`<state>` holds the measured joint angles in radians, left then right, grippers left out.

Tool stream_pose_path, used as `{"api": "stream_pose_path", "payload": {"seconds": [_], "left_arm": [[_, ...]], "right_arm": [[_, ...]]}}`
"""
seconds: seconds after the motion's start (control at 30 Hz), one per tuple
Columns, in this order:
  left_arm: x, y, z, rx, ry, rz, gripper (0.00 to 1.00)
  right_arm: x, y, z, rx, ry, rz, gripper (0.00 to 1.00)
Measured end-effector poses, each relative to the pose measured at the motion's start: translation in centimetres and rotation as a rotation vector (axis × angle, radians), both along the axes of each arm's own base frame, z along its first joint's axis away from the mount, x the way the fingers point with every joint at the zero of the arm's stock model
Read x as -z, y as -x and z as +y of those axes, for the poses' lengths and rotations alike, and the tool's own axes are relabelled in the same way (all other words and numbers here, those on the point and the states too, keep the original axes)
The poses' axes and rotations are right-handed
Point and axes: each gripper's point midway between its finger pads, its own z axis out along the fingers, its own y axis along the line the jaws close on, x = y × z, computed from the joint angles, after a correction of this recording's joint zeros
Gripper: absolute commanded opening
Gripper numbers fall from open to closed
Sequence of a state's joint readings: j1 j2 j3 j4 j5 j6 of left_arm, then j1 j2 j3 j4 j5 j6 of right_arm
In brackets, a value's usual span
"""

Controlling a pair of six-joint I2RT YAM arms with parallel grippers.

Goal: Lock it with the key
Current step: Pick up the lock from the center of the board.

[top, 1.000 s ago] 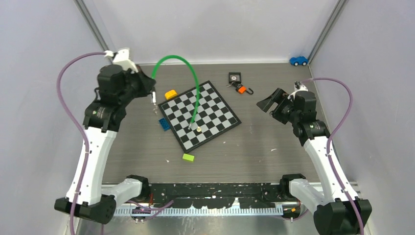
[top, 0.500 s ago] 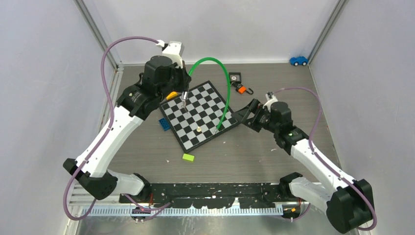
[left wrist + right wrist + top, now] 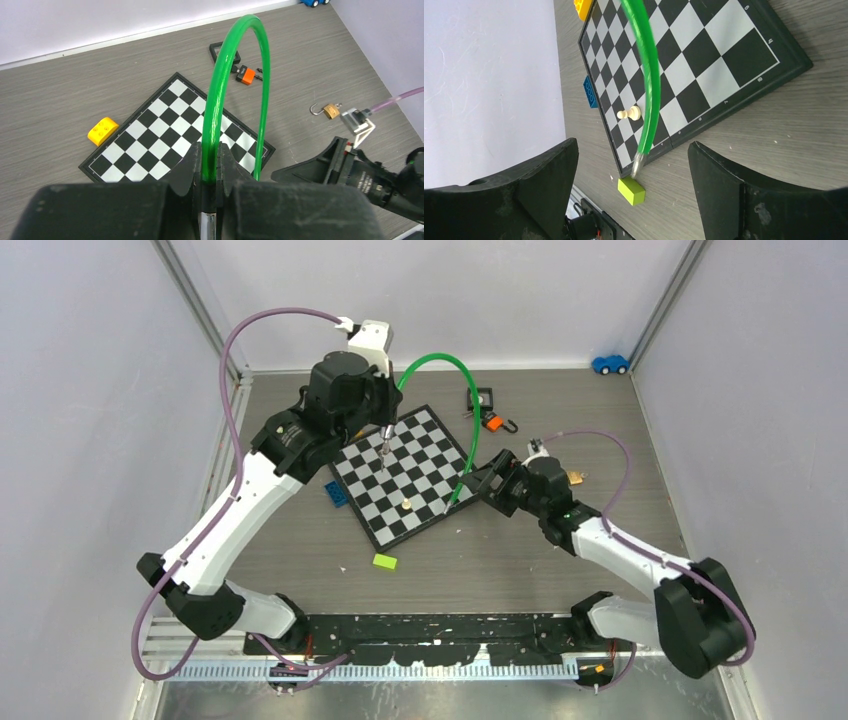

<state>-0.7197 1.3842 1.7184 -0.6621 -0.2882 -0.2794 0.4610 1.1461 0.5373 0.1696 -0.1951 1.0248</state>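
Observation:
A small brass padlock (image 3: 575, 478) (image 3: 330, 110) with its shackle swung open lies on the table right of my right gripper. I cannot make out a key. A small orange-and-black piece with a hook (image 3: 492, 422) (image 3: 245, 75) lies beside a black square frame (image 3: 481, 397). My left gripper (image 3: 385, 438) (image 3: 212, 165) hangs over the chessboard's far part, shut on one end of a green cable (image 3: 465, 410) (image 3: 215, 110). The cable arches over to the board's right edge. My right gripper (image 3: 490, 482) (image 3: 633, 147) is open, low beside the cable's free metal tip (image 3: 638, 164).
The chessboard (image 3: 445, 455) (image 3: 724, 45) carries a white pawn (image 3: 406, 503) (image 3: 629, 114). Around it lie a yellow brick (image 3: 103, 131), a blue brick (image 3: 336, 494) (image 3: 590, 92) and a lime block (image 3: 384, 561) (image 3: 631, 191). A blue toy car (image 3: 610, 364) sits in the far right corner.
My left arm has swung right over the chessboard with the cable. The cable's free end slid to the board's right edge. My right arm has moved left and down toward it, uncovering the padlock.

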Motion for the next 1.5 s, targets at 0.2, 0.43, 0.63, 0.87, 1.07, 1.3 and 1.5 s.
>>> {"api": "stream_pose_path", "payload": {"seconds": [0.2, 0.43, 0.63, 0.87, 1.07, 1.3, 1.5], "left_arm": [[-0.7, 0.2, -0.5, 0.010, 0.010, -0.014, 0.00], [-1.1, 0.4, -0.8, 0.019, 0.012, -0.023, 0.00], [-1.1, 0.3, -0.7, 0.012, 0.007, -0.026, 0.00], [-1.2, 0.2, -0.6, 0.012, 0.001, -0.032, 0.00], [-1.2, 0.2, -0.6, 0.014, -0.004, -0.034, 0.00], [-1.2, 0.2, -0.6, 0.015, -0.004, -0.035, 0.00], [-0.7, 0.0, -0.6, 0.006, -0.008, -0.035, 0.00]], "right_arm": [[2.3, -1.3, 1.2, 0.012, -0.002, 0.020, 0.77], [4.1, -2.5, 1.9, 0.024, -0.015, 0.031, 0.68], [4.1, -3.1, 3.0, 0.013, -0.062, 0.014, 0.62], [4.7, -3.5, 3.5, 0.012, -0.077, 0.012, 0.51], [5.5, -3.8, 3.7, 0.012, -0.078, 0.024, 0.45], [4.8, -4.1, 4.2, 0.002, -0.106, 0.001, 0.24], [3.9, -4.1, 4.8, -0.023, -0.131, -0.025, 0.00]]}}
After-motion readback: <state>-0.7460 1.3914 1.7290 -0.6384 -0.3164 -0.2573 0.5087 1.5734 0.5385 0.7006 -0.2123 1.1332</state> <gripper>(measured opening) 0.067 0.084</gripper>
